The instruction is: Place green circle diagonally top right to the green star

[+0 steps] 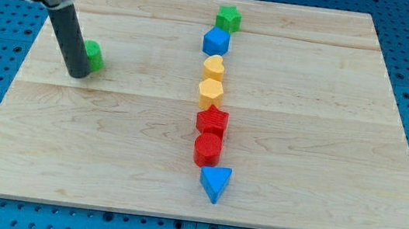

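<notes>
My tip (78, 74) on counter (107, 142) at view's upper left, touching green circle (94, 55) just to its right. Tool = bare rod, nothing to open, holds nothing. Green star (229, 17) well apart, top centre, heading block column w/ blue block (216, 42) below.

A single camera is looking down at a slant from beyond the view's bottom edge, taking in nearly the whole wooden surface (109, 126), with the arm entering at the view's top left.
</notes>
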